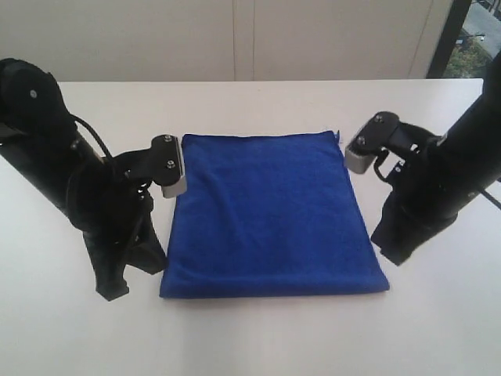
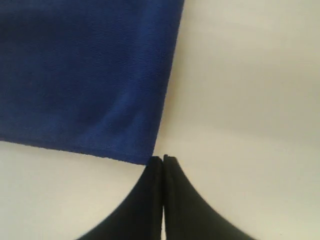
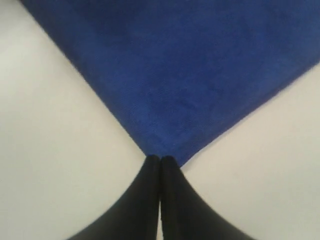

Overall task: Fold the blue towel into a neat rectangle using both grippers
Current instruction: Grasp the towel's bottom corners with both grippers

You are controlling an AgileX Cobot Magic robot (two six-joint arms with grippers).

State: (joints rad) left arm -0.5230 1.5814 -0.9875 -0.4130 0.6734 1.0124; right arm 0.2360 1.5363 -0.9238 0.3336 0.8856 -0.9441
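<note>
Blue and plain, the blue towel (image 1: 270, 215) lies flat as a rough rectangle in the middle of the white table (image 1: 250, 345), its far edge narrower than its near edge in the exterior view. It sits between the two black arms, the left arm (image 1: 47, 149) beside its left edge and the right arm (image 1: 446, 180) beside its right edge. In the left wrist view the left gripper (image 2: 163, 159) has its tapering fingers (image 2: 145, 200) pressed together with no gap, tips right at one towel corner. The right gripper (image 3: 160, 158) is likewise closed tight, its fingers (image 3: 140, 200) meeting at the point of another corner. Whether either pair pinches any cloth cannot be told.
</note>
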